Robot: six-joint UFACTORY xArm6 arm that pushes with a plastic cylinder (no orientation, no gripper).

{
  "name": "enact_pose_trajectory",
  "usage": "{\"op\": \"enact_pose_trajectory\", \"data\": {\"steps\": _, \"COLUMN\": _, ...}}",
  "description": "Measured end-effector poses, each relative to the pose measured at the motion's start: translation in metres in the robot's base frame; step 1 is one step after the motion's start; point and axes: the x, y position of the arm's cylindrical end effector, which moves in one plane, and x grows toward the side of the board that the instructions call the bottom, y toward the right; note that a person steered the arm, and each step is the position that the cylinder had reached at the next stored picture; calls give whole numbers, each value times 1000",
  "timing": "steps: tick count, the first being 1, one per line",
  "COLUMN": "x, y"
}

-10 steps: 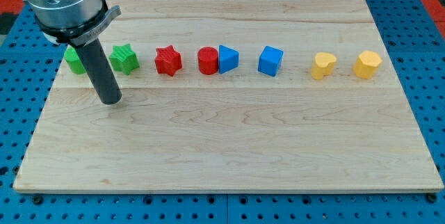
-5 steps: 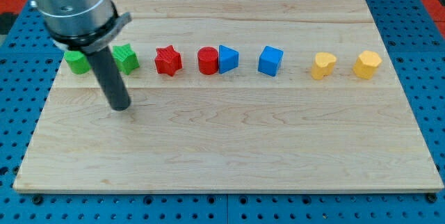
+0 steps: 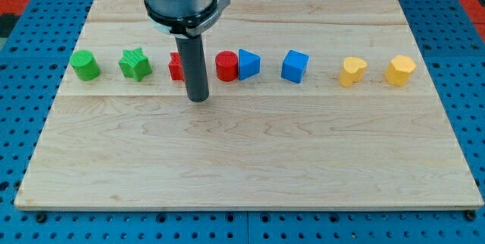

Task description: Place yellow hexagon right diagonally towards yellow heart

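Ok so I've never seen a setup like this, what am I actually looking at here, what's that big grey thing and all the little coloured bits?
The big grey thing is the end of a robot arm. It has no grasping part, only a dark rod; my tip rests on a wooden board and shoves blocks around. Nothing is held.

There is one camera, looking down at the board at an angle.

A row of small blocks crosses the board. From the view's left: a green cylinder, a green star, a red star partly hidden behind the rod, a red cylinder, a blue triangle, a blue cube, a yellow heart and a yellow hexagon.

My tip sits just below the red star, far from the yellow blocks.
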Motion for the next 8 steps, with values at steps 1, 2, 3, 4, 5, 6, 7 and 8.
{"op": "enact_pose_trajectory", "data": {"steps": 1, "x": 2, "y": 13}}
{"op": "enact_pose_trajectory", "data": {"steps": 2, "x": 2, "y": 25}}
{"op": "enact_pose_trajectory", "data": {"steps": 3, "x": 2, "y": 40}}
{"op": "enact_pose_trajectory", "data": {"steps": 4, "x": 2, "y": 58}}
{"op": "enact_pose_trajectory", "data": {"steps": 5, "x": 2, "y": 74}}
{"op": "enact_pose_trajectory", "data": {"steps": 6, "x": 2, "y": 74}}
{"op": "enact_pose_trajectory", "data": {"steps": 7, "x": 2, "y": 66}}
{"op": "enact_pose_trajectory", "data": {"steps": 8, "x": 2, "y": 66}}
